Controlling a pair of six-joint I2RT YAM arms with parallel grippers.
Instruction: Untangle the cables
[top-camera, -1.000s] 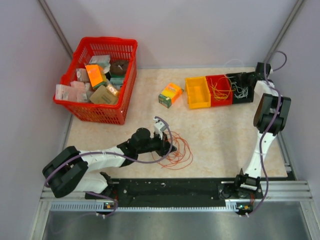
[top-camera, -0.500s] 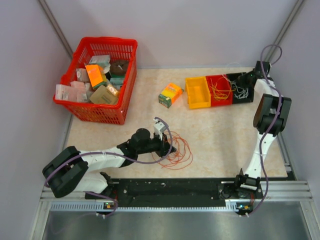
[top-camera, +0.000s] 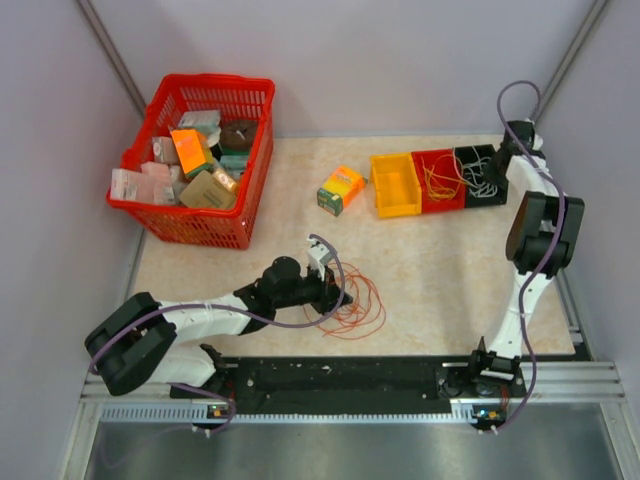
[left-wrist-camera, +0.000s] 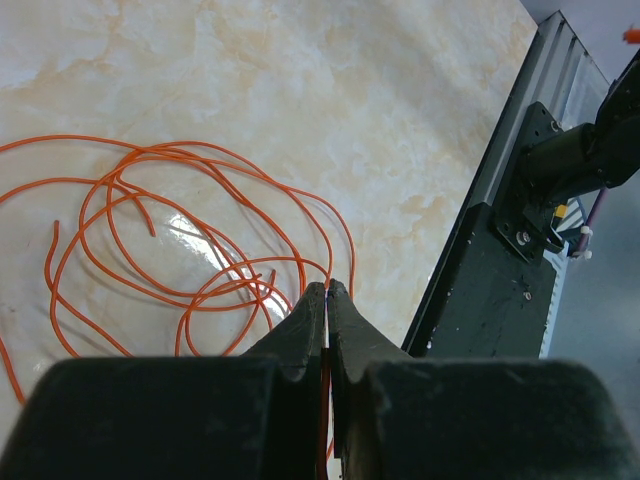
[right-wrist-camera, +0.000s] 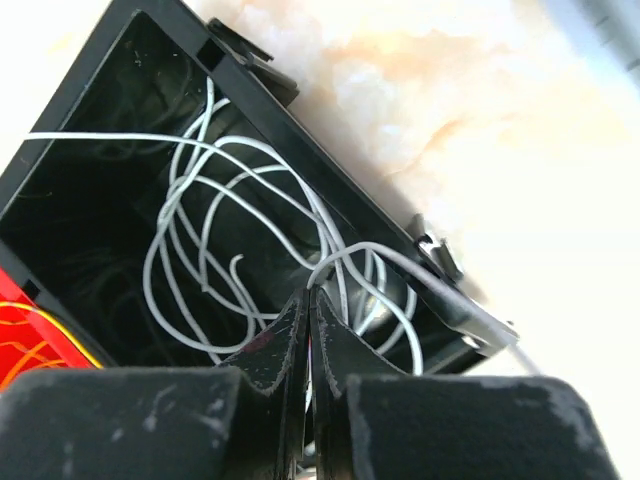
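Observation:
Orange-red cables (top-camera: 357, 303) lie in loose loops on the table near the front, and show in the left wrist view (left-wrist-camera: 170, 240). My left gripper (top-camera: 343, 296) (left-wrist-camera: 327, 287) is shut on an orange strand at the loops' near edge. White cables (top-camera: 482, 172) (right-wrist-camera: 215, 230) lie in a black bin (top-camera: 490, 185) at the back right. My right gripper (top-camera: 497, 160) (right-wrist-camera: 308, 293) is shut on a white strand above that bin. Yellow cables (top-camera: 440, 180) lie in a red bin (top-camera: 438, 200).
A yellow bin (top-camera: 394, 185) stands left of the red bin. A small orange and green box (top-camera: 341, 189) lies mid-table. A red basket (top-camera: 195, 158) full of packets stands at the back left. A black rail (top-camera: 340, 375) runs along the front edge.
My right arm has swung over the black bin, its purple hose looping higher. The left arm and orange loops have not moved.

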